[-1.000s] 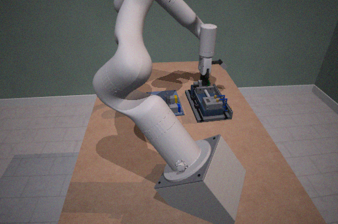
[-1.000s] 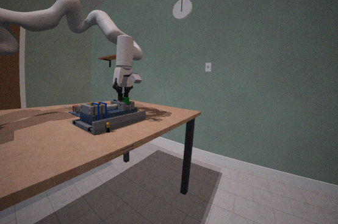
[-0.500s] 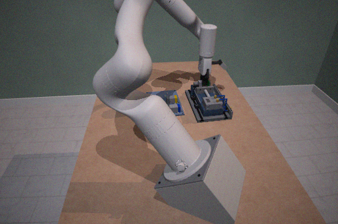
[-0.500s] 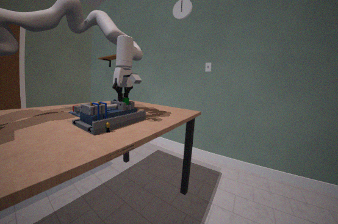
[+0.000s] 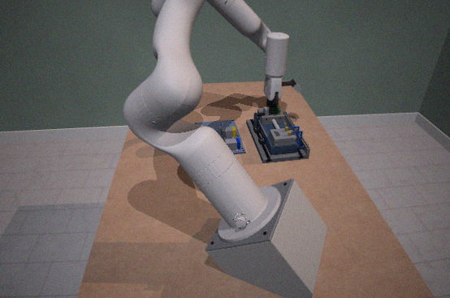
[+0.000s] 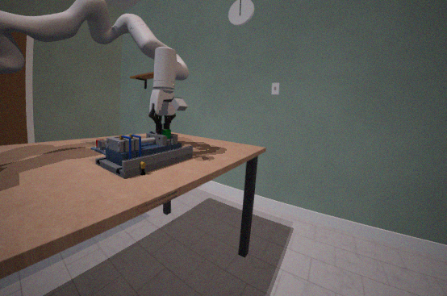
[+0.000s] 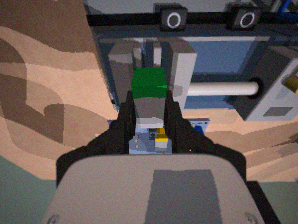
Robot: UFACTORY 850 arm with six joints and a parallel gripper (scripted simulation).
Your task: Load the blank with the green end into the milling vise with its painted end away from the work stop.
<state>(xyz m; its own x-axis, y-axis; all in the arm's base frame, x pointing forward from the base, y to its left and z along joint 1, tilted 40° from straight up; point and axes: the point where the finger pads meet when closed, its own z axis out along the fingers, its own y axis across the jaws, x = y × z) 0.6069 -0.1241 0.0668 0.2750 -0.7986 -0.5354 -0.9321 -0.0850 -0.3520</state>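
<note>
The tool (image 5: 274, 107) (image 6: 163, 131) (image 7: 149, 100) grips 1 green-ended blank (image 6: 166, 134) (image 7: 149, 90) above the vise (image 5: 278, 148) (image 6: 117, 159) (image 7: 181, 65); the infeed plate (image 5: 242, 152) holds others.

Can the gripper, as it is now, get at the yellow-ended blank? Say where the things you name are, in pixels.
Probably not: the gripper (image 5: 274, 107) (image 6: 163, 131) (image 7: 149, 100) is shut on the green-ended blank (image 6: 166, 134) (image 7: 149, 83), so its fingers are taken, though the yellow-ended blank (image 5: 234, 131) (image 7: 161, 135) looks uncovered.
</note>
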